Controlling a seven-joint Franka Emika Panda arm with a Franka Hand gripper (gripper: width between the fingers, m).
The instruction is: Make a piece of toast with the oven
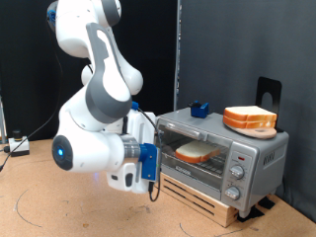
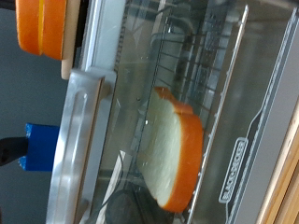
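The silver oven [image 1: 252, 158] stands on a wooden pallet at the exterior view's right. The piece of toast [image 1: 197, 151] lies on the wire rack inside, seen through the glass door. In the wrist view the toast [image 2: 177, 149] shows behind the glass, with the grey bar handle [image 2: 79, 140] close in front of the camera. My gripper [image 1: 158, 153] is at the oven's front, on its exterior-view left side, level with the door. Its fingers are hidden by the hand in the exterior view and do not show in the wrist view.
A thicker stack of bread slices [image 1: 250, 118] sits on a board on the oven's roof, also in the wrist view [image 2: 42, 23]. A small blue object [image 1: 200, 109] sits on the roof further back. A wooden pallet [image 1: 202, 193] carries the oven. Knobs [image 1: 237, 173] are on its right panel.
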